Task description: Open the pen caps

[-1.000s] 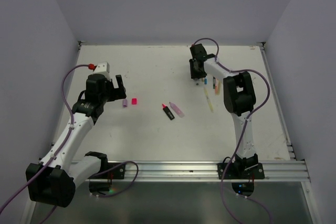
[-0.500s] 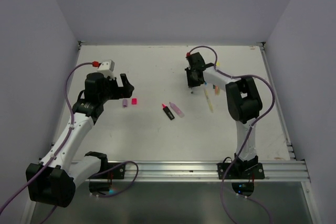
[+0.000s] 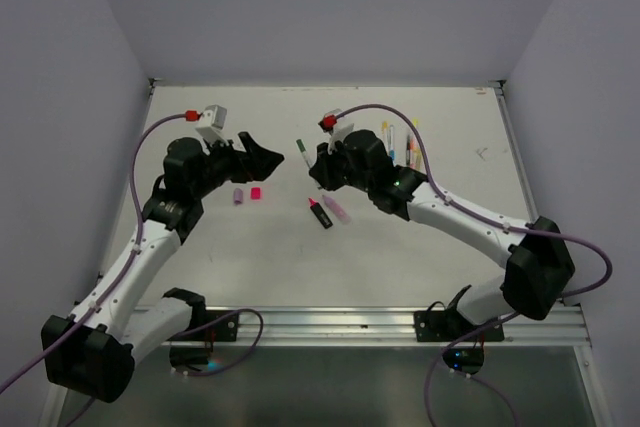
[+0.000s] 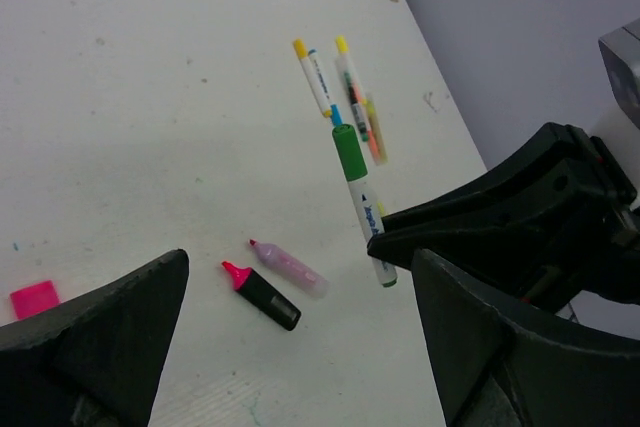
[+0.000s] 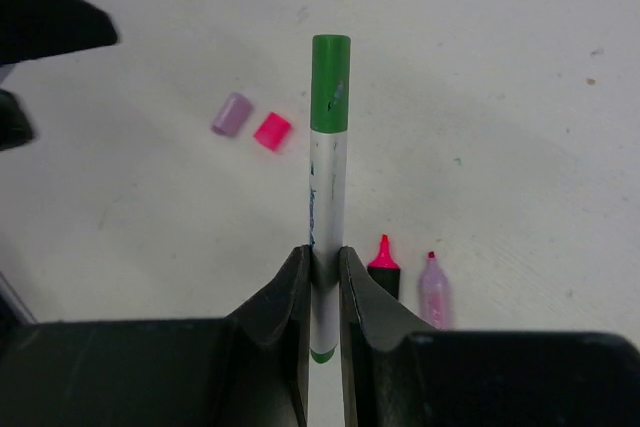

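My right gripper [image 3: 314, 169] [image 5: 322, 262] is shut on a white pen [image 5: 325, 182] with a green cap [image 5: 330, 82], held above the table's middle. The pen also shows in the top view [image 3: 301, 153] and the left wrist view [image 4: 360, 209]. My left gripper [image 3: 264, 157] [image 4: 300, 299] is open and empty, just left of the green cap, jaws wide apart. A lilac cap [image 3: 239, 195] [image 5: 230, 113] and a pink cap [image 3: 256, 193] [image 5: 271, 131] lie loose on the table. An uncapped black-and-pink highlighter [image 3: 320, 213] [image 4: 262, 294] and lilac highlighter [image 3: 336, 209] [image 4: 290, 267] lie side by side.
Several thin pens [image 3: 398, 142] [image 4: 345, 87] lie together at the back right of the white table [image 3: 200, 247]. Grey walls close in the left, back and right sides. A metal rail [image 3: 400, 322] runs along the near edge.
My right arm has swung from the pens at the back right to the table's middle, carrying the green-capped pen. My left gripper has moved right and up toward the pen.
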